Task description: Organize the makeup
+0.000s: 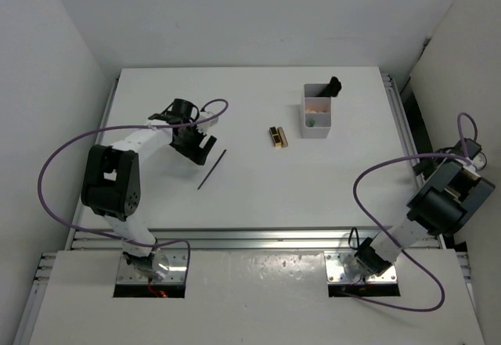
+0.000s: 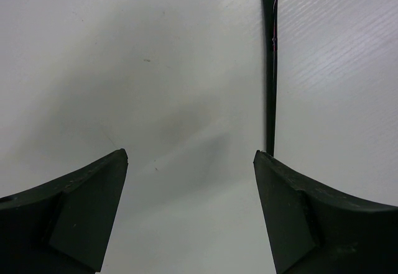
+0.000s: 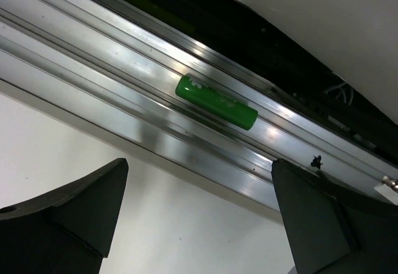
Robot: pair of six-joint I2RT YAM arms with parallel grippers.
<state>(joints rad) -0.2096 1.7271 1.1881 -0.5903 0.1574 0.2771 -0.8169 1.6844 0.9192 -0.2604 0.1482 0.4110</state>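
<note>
The step looks like gathering loose pieces. On the counter (image 1: 258,196), left of middle, the left jaws stand apart at the thin black stick (image 2: 271,69), whose end lies off-centre, just beside one fingertip (image 2: 280,187); they need shifting sideways before closing. At the right edge the right jaws gape empty, the green tube (image 3: 216,102) lying in the metal rail (image 3: 93,56) just beyond them.

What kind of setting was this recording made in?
Probably a lab robot test cell rather than a home: a white table boxed in by plain white walls and edged with aluminium rails.
</note>
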